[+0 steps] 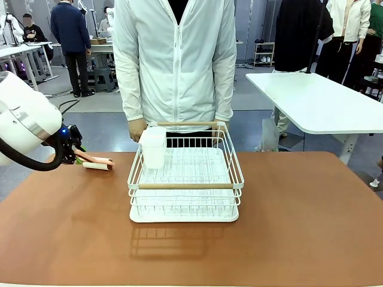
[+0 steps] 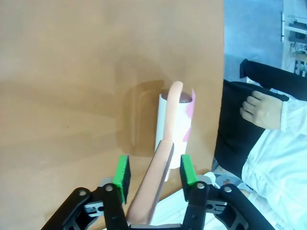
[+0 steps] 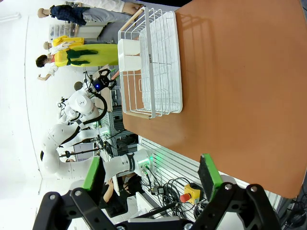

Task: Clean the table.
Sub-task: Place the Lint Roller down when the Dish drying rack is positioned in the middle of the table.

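The left gripper (image 2: pixel 153 170) is opening around a lint roller's handle (image 2: pixel 152 187), the roll (image 2: pixel 173 124) ahead of its fingers on the table (image 2: pixel 62 81) — cleaning looks barely begun. The right gripper (image 3: pixel 151 175) hangs spread, holding nothing.

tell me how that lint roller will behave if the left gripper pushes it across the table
The lint roller has a cylindrical white roll lying on the table, so it would probably roll rather than slide. Its thin handle sits between the left gripper pads and looks stiff. It seems light, so little force should be needed.
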Controlling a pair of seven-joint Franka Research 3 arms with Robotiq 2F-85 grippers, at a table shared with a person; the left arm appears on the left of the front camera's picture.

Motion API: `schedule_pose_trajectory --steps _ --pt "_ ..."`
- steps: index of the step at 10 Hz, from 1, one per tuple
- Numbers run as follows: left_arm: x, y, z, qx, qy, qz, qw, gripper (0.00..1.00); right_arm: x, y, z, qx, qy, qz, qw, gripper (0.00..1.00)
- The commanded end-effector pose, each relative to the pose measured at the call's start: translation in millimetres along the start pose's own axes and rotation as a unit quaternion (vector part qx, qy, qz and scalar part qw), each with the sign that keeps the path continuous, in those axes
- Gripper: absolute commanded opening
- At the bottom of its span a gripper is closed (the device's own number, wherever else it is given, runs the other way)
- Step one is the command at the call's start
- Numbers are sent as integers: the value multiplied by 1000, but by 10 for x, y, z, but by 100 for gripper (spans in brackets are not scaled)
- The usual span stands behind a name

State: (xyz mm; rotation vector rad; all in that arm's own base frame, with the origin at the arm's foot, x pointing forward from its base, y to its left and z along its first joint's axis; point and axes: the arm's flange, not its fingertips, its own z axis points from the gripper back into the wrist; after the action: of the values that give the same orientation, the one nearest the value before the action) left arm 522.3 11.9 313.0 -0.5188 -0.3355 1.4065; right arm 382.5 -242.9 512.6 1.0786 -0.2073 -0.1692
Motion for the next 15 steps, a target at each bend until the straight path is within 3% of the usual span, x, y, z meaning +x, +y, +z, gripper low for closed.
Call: schedule_pose_trajectory --steps 1,2,3,5,10,11,15 --pt "-88 0 218 8 -20 2 1000 71 -6 29 14 2 -2 5 1000 100" --pt "-107 18 279 18 -19 7 1000 76 -6 29 14 2 -2 5 1000 100" --pt "-124 62 401 27 -22 15 999 89 -6 29 14 2 -2 5 1000 100" --pt "-106 102 533 67 -25 20 997 100 -6 29 14 2 -2 5 1000 100" --pt "-130 -39 796 114 -34 -1 993 100 -6 29 14 2 -2 5 1000 100" --pt "39 213 570 88 -43 -7 995 100 -6 29 14 2 -2 5 1000 100" --pt "39 213 570 88 -43 -7 995 100 -6 29 14 2 -2 5 1000 100"
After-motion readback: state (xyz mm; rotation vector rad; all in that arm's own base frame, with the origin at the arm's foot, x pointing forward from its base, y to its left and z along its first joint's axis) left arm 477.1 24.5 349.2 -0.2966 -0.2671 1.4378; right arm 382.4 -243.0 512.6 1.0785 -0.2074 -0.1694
